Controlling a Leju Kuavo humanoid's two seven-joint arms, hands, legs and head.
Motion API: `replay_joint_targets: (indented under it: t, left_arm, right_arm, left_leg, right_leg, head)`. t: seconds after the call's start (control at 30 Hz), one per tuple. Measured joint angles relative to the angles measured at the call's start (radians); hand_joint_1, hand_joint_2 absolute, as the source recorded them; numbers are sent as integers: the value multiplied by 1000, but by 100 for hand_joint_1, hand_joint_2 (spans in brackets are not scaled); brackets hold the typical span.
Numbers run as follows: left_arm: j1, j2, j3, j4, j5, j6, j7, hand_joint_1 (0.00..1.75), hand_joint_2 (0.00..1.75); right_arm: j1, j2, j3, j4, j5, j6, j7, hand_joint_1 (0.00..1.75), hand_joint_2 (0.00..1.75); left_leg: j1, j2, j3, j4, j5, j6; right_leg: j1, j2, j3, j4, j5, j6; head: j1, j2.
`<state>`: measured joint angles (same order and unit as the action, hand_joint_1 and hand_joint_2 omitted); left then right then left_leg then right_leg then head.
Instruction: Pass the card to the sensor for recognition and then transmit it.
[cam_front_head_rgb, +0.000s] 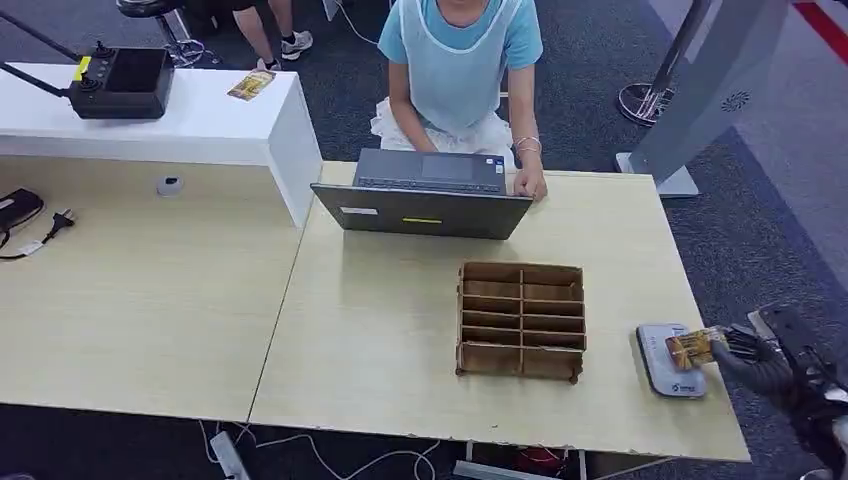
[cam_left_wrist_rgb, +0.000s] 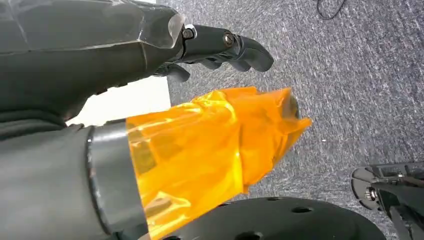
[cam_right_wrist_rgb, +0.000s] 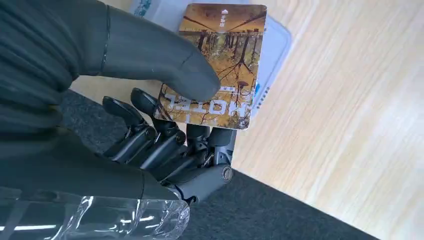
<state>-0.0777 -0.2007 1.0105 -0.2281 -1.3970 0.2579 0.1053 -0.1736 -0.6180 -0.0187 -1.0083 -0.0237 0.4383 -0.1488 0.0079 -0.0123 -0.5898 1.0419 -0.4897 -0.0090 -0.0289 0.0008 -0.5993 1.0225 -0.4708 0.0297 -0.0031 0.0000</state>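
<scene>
My right hand (cam_front_head_rgb: 765, 365) pinches a brown hotel card (cam_front_head_rgb: 692, 348) between thumb and fingers at the table's right edge. The card hovers over the white-and-grey sensor pad (cam_front_head_rgb: 668, 368), which lies flat near that edge. In the right wrist view the card (cam_right_wrist_rgb: 220, 65) sits under my thumb, with the sensor (cam_right_wrist_rgb: 274, 45) just behind it; I cannot tell whether they touch. My right hand (cam_right_wrist_rgb: 165, 105) has its dark fingers bent beneath the card. My left hand (cam_left_wrist_rgb: 75, 55) hangs over grey carpet and holds nothing, its fingers (cam_left_wrist_rgb: 230, 45) apart and its thumb wrapped in orange film.
A wooden divided organizer (cam_front_head_rgb: 521, 320) stands left of the sensor. A person (cam_front_head_rgb: 460, 60) sits across the table behind an open laptop (cam_front_head_rgb: 425, 195). A second card (cam_front_head_rgb: 251, 85) and a black device (cam_front_head_rgb: 120, 82) lie on the white counter (cam_front_head_rgb: 200, 130) at the far left.
</scene>
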Motion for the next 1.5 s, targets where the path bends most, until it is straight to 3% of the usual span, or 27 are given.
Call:
replay_joint_targets:
  t: [0.3,0.8,1.0,1.2,1.33,1.5]
  left_arm:
    - [0,-1,0,0,5,0,-2,0,0]
    - [-2,-6,0,0,9,0,1,0,0]
    - [-3,-12,0,0,5,0,7,0,0]
    - [-7,-15,-2,0,-5,-3,18,0,0]
    - [-13,-15,-7,0,-6,-3,20,0,0]
    - [-12,-18,-9,0,-6,-3,21,0,0]
  right_arm:
    - [-29,0,-22,-75,-38,16,-12,175,175]
    - [-236,4,3,-129,5,-33,18,175,175]
    - [-358,30,74,-133,94,-105,49,175,175]
    - [-561,93,201,-83,292,-225,118,175,175]
    - [-681,145,285,-28,330,-244,134,175,175]
    - [-725,169,320,2,333,-246,134,175,175]
  left_leg:
    - [0,0,0,0,0,0]
    - [0,0,0,0,0,0]
    - [0,1,0,0,1,0]
    - [0,2,1,0,1,-1]
    - [1,-1,1,0,3,-2]
    - [1,-3,-1,0,3,-2]
  right_leg:
    - [0,0,0,0,0,0]
    - [0,1,1,1,0,0]
    - [0,1,1,1,1,0]
    - [0,3,0,2,1,-1]
    - [1,0,0,2,1,-1]
    - [0,-2,0,2,1,-1]
  head:
    - [0,0]
    - [0,0]
    - [0,0]
    - [0,0]
    - [0,0]
    - [0,0]
